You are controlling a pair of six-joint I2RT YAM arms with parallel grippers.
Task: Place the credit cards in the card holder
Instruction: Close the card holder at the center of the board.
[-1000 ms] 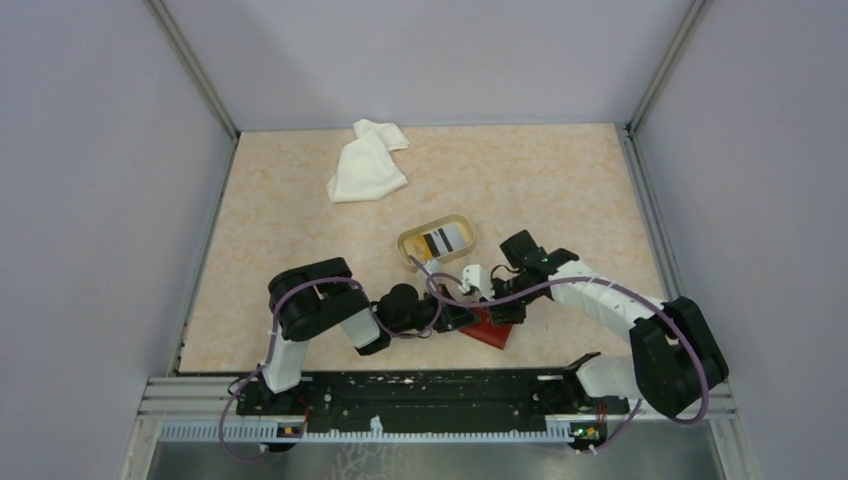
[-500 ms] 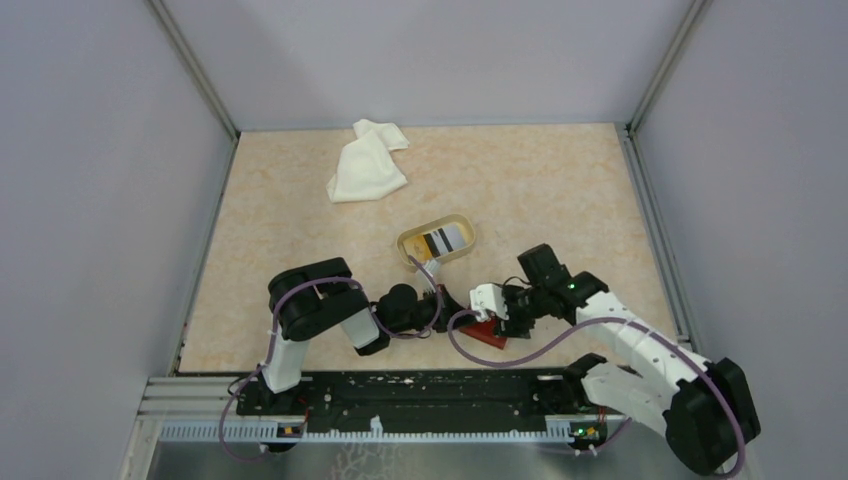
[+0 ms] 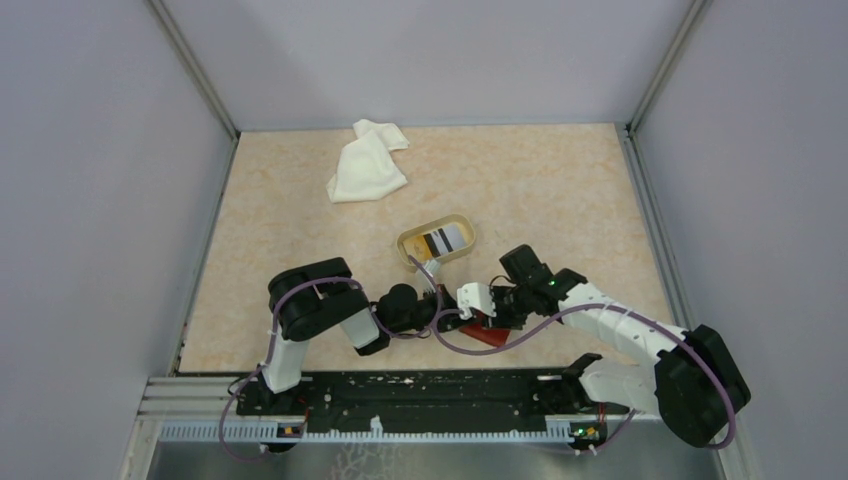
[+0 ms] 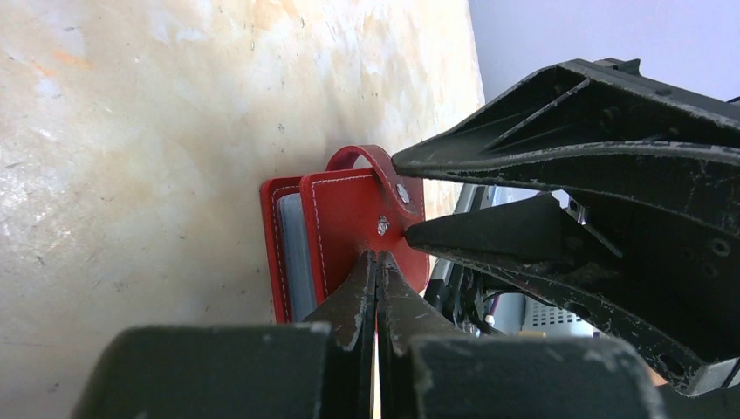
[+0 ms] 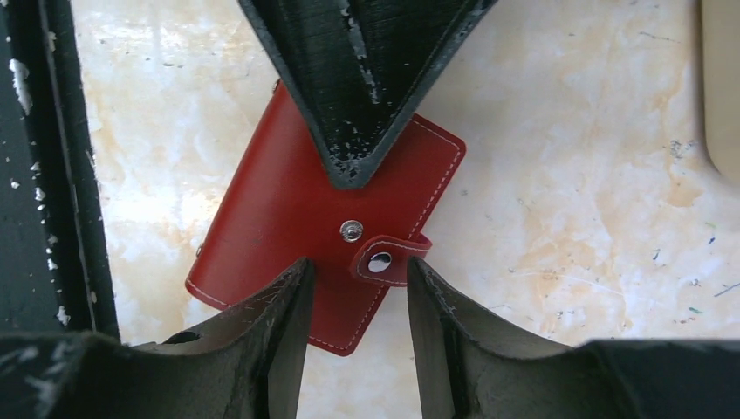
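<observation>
The red card holder (image 3: 488,335) lies closed on the table near the front, between the two arms. My left gripper (image 4: 377,255) is shut, its tips pressed on the holder's cover (image 4: 345,218) just below the snap stud. My right gripper (image 5: 358,272) stands open over the card holder (image 5: 279,218), its fingers (image 5: 288,301) on either side of the unsnapped strap tab (image 5: 384,259). The left gripper's closed tip (image 5: 353,161) reaches in from the top of the right wrist view. A dark-striped credit card (image 3: 440,240) lies in the tan dish (image 3: 410,243) behind.
A crumpled white cloth (image 3: 365,165) lies at the back left of the table. The tan dish's rim (image 5: 722,87) shows at the right edge of the right wrist view. Grey walls enclose the table on three sides.
The right gripper opened, swung out to the right, then came back left over the card holder with its jaws narrowing. The left arm stayed pressed on the holder.
</observation>
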